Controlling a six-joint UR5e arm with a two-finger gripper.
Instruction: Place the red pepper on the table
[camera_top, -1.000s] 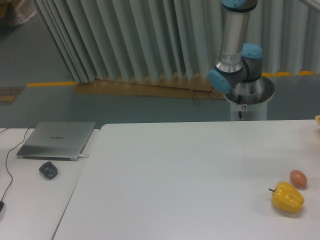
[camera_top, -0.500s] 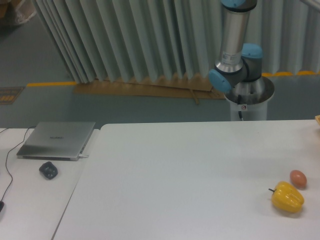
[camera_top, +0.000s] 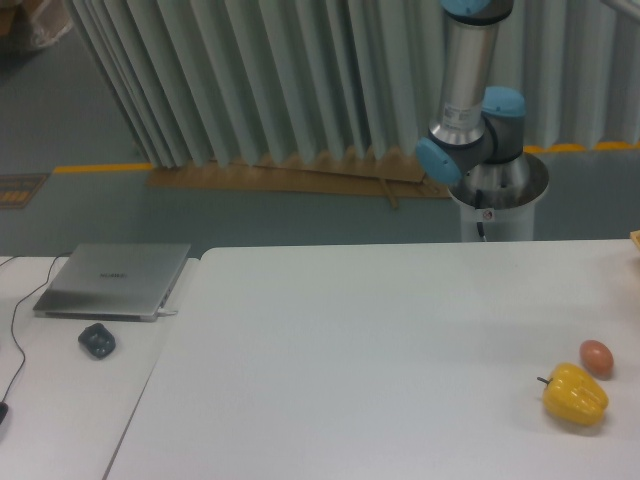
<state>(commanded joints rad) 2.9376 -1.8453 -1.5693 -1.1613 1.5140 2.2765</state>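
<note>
Nothing has shifted since the earlier frames: the gripper and the red pepper lie out of view, only the arm's base and lower joints rising behind the white table, where a yellow pepper sits just beside an orange-brown ball, well apart from the laptop and mouse on the side desk.

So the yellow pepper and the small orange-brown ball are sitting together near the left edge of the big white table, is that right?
Not quite: the camera view shows the yellow pepper and the orange-brown ball together near the right edge of the big white table, not the left.
</note>
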